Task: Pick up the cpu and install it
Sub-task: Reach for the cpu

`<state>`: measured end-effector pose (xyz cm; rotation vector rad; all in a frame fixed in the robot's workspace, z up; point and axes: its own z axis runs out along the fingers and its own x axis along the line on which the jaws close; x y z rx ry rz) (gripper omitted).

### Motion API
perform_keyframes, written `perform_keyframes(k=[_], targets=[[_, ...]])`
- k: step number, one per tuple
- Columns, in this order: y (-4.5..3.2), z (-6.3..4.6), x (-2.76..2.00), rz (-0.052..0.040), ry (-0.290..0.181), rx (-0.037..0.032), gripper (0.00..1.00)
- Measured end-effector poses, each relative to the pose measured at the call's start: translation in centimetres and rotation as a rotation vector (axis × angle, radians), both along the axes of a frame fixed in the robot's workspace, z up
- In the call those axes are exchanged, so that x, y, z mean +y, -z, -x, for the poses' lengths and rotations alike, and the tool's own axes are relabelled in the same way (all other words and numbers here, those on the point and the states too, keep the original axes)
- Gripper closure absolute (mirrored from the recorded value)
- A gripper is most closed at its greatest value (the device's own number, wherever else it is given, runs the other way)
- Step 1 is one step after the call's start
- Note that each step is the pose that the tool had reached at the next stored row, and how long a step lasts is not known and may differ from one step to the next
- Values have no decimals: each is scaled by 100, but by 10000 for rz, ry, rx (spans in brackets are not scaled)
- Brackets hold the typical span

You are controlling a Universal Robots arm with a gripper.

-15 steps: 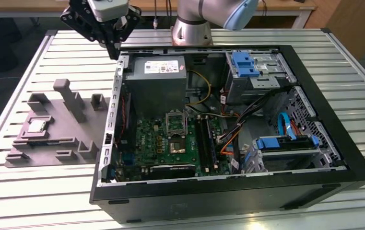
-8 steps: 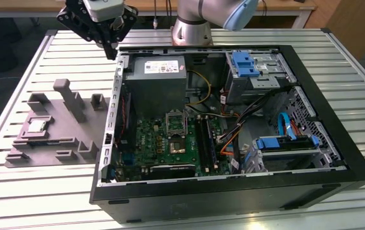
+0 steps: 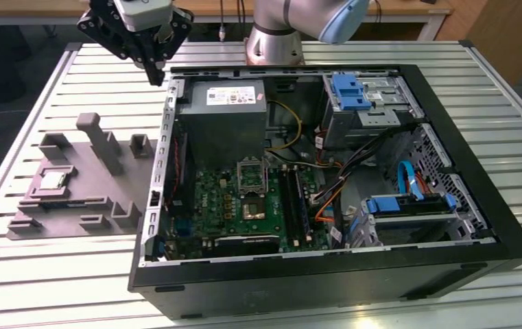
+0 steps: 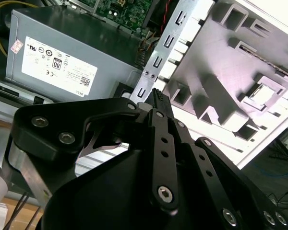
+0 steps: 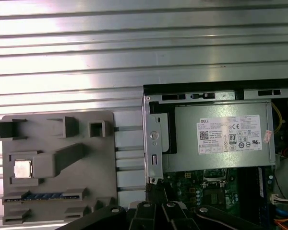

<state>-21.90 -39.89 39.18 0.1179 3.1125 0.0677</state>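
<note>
Hand [image 3: 157,74]: fingers drawn together to a single tip, nothing between them. It hangs tip-down over the far left corner of the computer case, as the exterior view shows it, clear of everything below. In the second wrist view the closed fingertips [image 4: 157,96] sit just by the case's bare metal corner strip [image 4: 163,50].

Counter [image 3: 60,274]: slatted aluminium, carrying all the rest.

Computer case [image 3: 480,137]: black, lying on its side with the panel off, taking up the middle and the exterior view's right.

Grey fixture plate [image 3: 96,205]: on the counter just beside the case, at the exterior view's left, with raised blocks and pockets.

Power supply [image 3: 224,123]: grey box in the case's far left part, nearest to the hand.

Motherboard [image 3: 228,205]: green, on the near side of the power supply. The silver socket frame [image 3: 250,175] stands on it.

Cpu [image 3: 53,180]: lying flat in a square pocket on the left part of the fixture plate, silvery top up, outside the case and well apart from the hand. Also seen in the first wrist view [image 5: 22,168].
</note>
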Motion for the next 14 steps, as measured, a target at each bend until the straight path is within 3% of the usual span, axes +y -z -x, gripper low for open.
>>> perform_keyframes(k=[14], targets=[[0, 29, 0, 0, 1, 0, 89]])
